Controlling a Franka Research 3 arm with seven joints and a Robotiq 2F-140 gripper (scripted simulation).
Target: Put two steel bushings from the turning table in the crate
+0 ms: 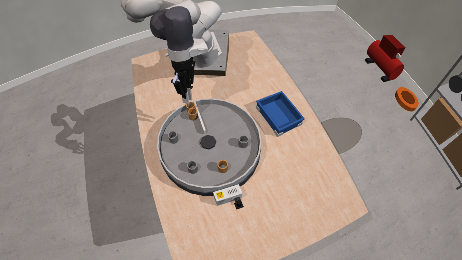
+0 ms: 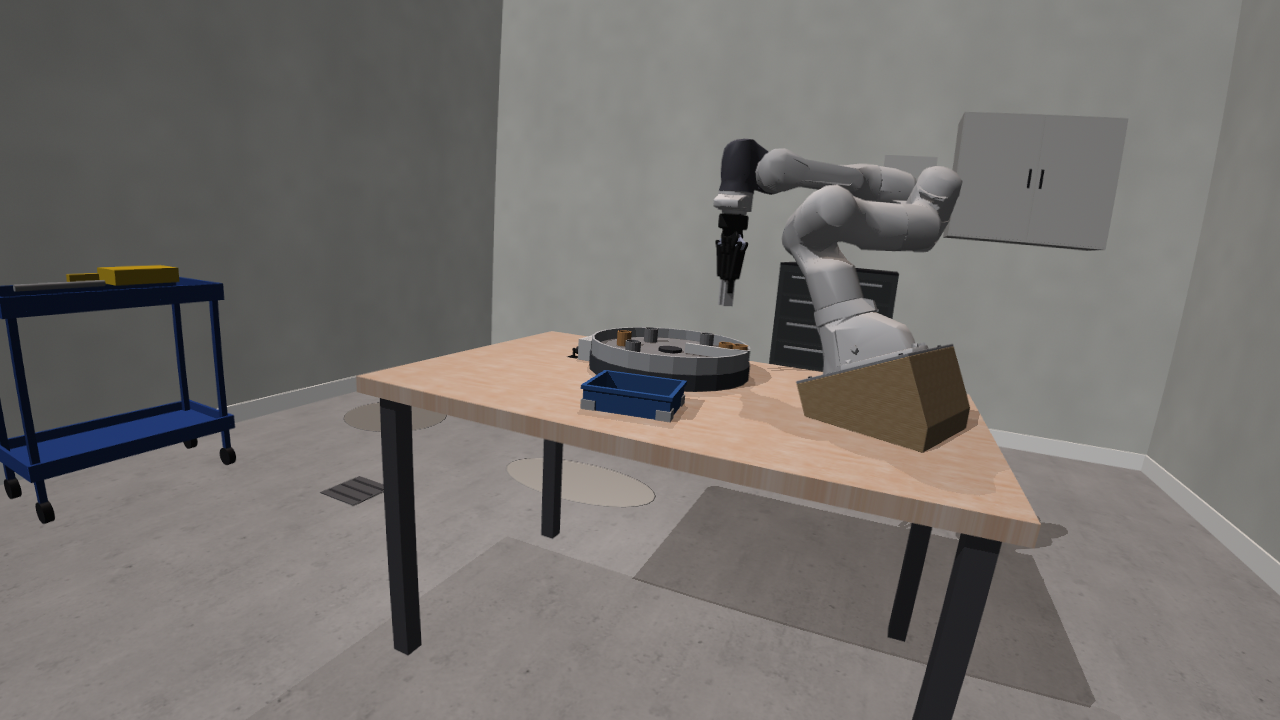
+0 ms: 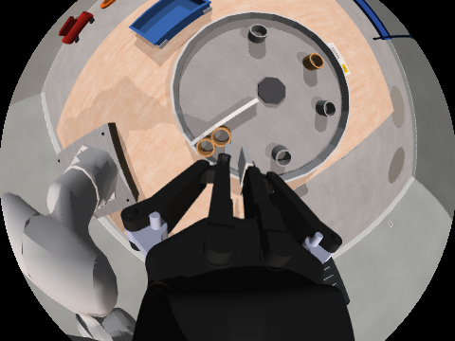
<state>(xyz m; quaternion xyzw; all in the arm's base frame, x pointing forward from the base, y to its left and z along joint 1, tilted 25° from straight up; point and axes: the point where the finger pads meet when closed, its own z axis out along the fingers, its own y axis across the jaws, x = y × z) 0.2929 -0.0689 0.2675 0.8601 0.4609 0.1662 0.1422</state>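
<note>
The round grey turning table point(image 1: 222, 119) point(image 2: 671, 369) point(image 3: 213, 71) bears three grey steel bushings: one point(image 1: 243, 144) point(image 2: 632, 346) point(image 3: 258, 40) on the crate side, one point(image 1: 192, 169) point(image 2: 650, 335) at the side far from the arm, one point(image 1: 173, 139) point(image 2: 707, 339) at the left in the top view. Three orange bushings stand there too. The blue crate point(image 1: 290, 126) point(image 2: 631, 400) point(image 3: 144, 35) shows no bushing inside. My gripper point(image 1: 187, 99) point(image 2: 725, 300) point(image 3: 234, 153) is shut nearly fully, with nothing between its fingers, above the turning table's rim on the arm side.
A pair of orange bushings point(image 1: 192, 115) point(image 3: 221, 137) stands at the white divider bar point(image 1: 200, 119) point(image 3: 227, 118), near below the gripper. The third orange bushing point(image 1: 222, 168) point(image 3: 315, 61) is on the far side. A dark hub point(image 1: 208, 142) is at the centre; a white box point(image 1: 227, 195) touches the outer rim.
</note>
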